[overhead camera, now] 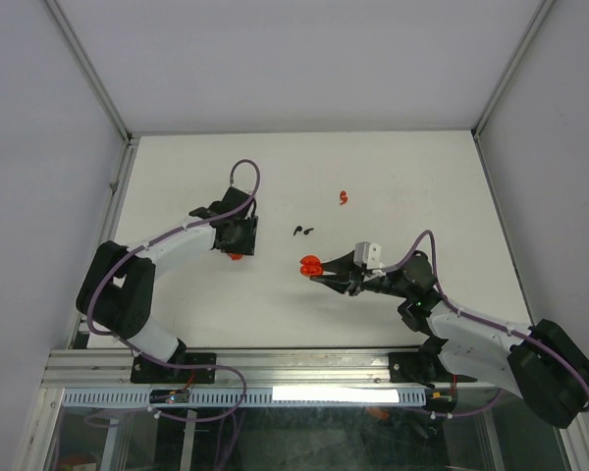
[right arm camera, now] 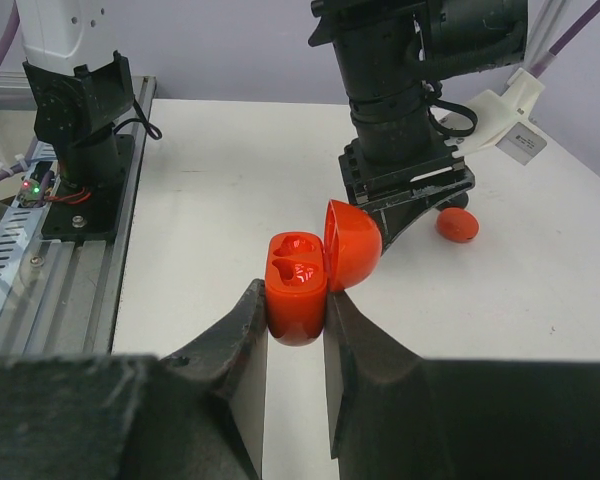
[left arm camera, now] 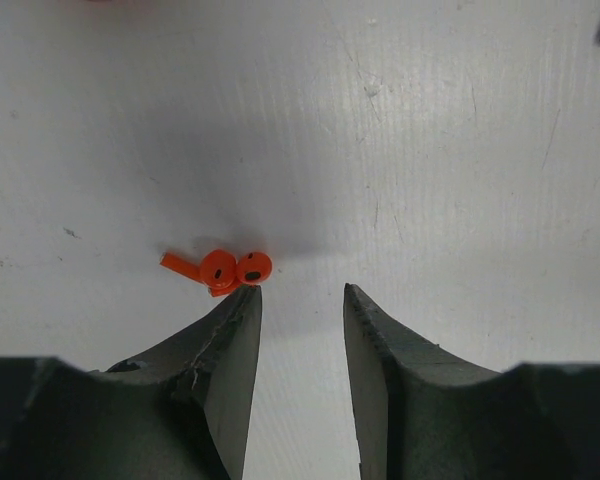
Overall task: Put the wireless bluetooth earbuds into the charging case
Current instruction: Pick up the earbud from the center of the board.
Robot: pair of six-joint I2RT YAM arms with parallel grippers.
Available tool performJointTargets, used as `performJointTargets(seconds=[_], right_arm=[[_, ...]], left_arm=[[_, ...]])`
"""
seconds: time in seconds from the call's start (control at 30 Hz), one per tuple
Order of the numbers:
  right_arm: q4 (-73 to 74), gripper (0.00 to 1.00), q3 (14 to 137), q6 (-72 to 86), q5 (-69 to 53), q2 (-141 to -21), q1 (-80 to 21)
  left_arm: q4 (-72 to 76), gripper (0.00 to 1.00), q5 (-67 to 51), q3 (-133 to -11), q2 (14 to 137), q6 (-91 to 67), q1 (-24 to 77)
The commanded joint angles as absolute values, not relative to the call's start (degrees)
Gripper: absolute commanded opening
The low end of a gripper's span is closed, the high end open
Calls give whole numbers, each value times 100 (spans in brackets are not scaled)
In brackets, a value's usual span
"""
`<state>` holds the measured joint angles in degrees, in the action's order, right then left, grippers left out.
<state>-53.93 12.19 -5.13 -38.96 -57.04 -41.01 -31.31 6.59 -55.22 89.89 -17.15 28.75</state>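
Right gripper (right arm camera: pixel 293 305) pinches the open charging case (right arm camera: pixel 300 270), both sockets empty (nothing seated yet). Left gripper (left arm camera: pixel 302 292) part-spread, holding nothing; red earbuds (left arm camera: pixel 225 270) lie just beyond one fingertip, outside the gap, which only its wrist view shows. Black earbuds (overhead camera: pixel 302 232) mid-tabletop, overhead view and, barely, left wrist view.

Overhead, the left gripper (overhead camera: pixel 239 245) covers most of the red earbuds (overhead camera: pixel 236 256) under it, and the black earbuds (overhead camera: pixel 302 232) are pretty much just specks. The right gripper (right arm camera: pixel 293 295) has just its fingertips on the charging case (right arm camera: pixel 298 268).
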Motion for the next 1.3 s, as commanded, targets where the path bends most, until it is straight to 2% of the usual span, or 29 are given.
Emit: performJointTargets(seconds=[0.0,0.63,1.03,1.27], right_arm=[[-5572,0,1426,-657,-3841,-5713,-4148],[-5533,0,1449,-677,-3867,-5763,-4184],[-5485,0,1481,-685,-3920,-5766,-4210],[-5427,0,1502,-690,-3955,-5805,-4226]], left_arm=[[-2957,38,845,-5800,9085,-1812,2813],[-3063,36,1060,-5931,9474,-1872,2801],[-3112,38,927,-6043,8775,-1873,2804],[-3340,38,1156,-6088,8874,-1921,2804]])
